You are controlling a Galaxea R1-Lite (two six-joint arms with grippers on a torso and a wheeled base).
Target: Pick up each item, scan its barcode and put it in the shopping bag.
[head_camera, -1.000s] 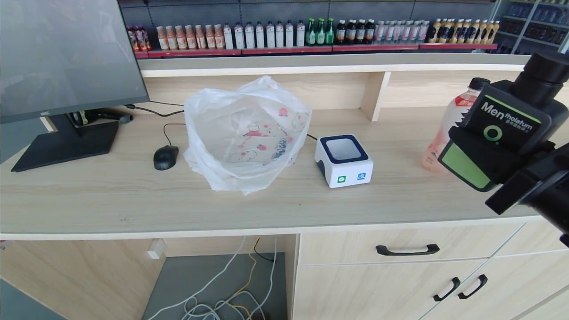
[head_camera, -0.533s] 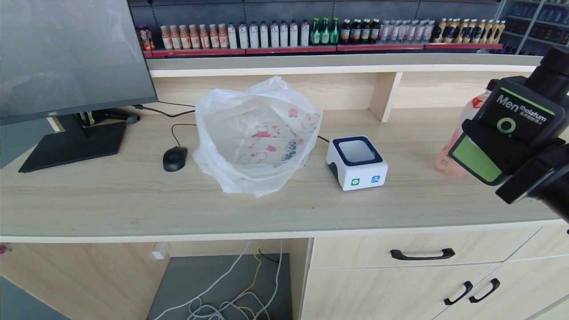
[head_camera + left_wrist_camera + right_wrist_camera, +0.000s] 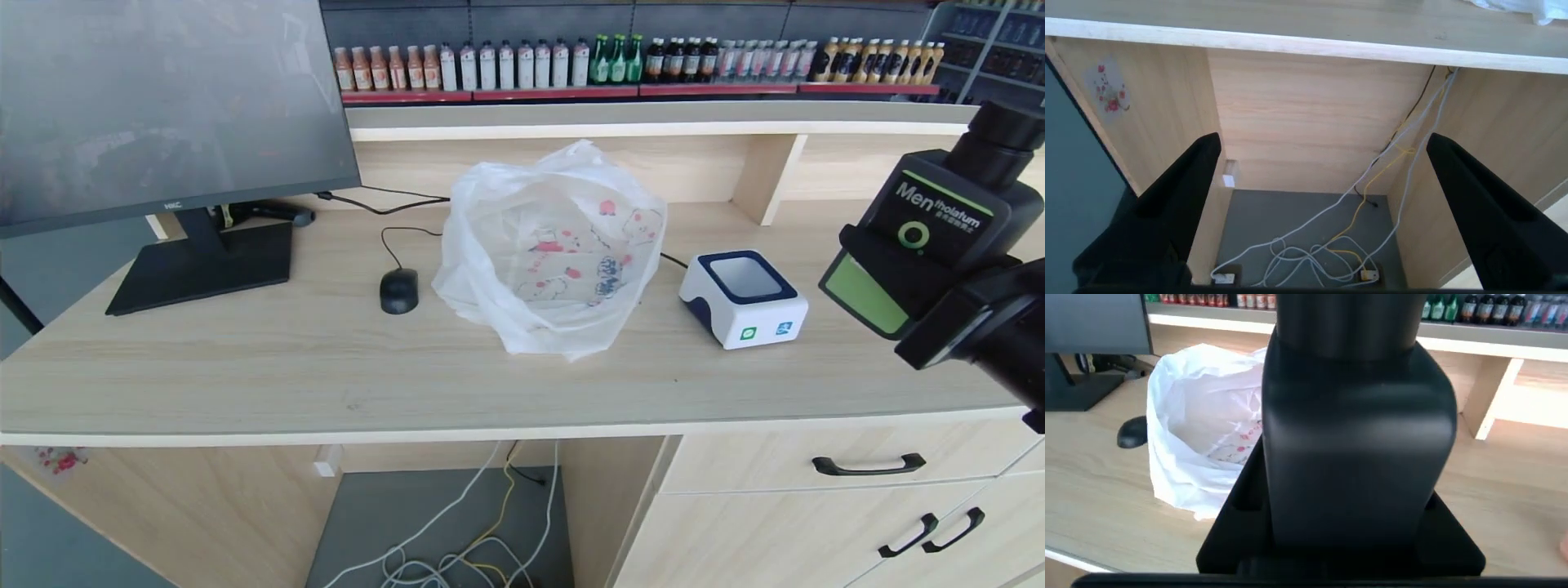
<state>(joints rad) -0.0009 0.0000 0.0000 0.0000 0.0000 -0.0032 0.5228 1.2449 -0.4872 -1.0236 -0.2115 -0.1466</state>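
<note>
A black bottle [image 3: 931, 233] with a green label hangs tilted over the counter's right end, cap pointing up and back, with my right gripper [image 3: 959, 322] shut on its lower part. In the right wrist view the same bottle [image 3: 1355, 433] stands close before the camera. A white scanner box [image 3: 743, 298] with a dark window on top stands just left of the bottle. Further left, the translucent white shopping bag [image 3: 555, 245] stands with its mouth open upward, also seen as the bag [image 3: 1208, 433]. My left gripper [image 3: 1323, 212] hangs open in front of the counter edge, holding nothing.
A monitor [image 3: 163, 106] on a black stand fills the counter's left end, with a black mouse [image 3: 398, 291] and its cable beside the bag. A raised shelf with a divider [image 3: 763, 175] runs along the back. Loose cables [image 3: 1323, 245] lie on the floor under the counter.
The head camera has swung left, so the whole scene shifted right. My right gripper carried the black bottle left along the counter, nearer the scanner, and now covers the pink bottle seen earlier.
</note>
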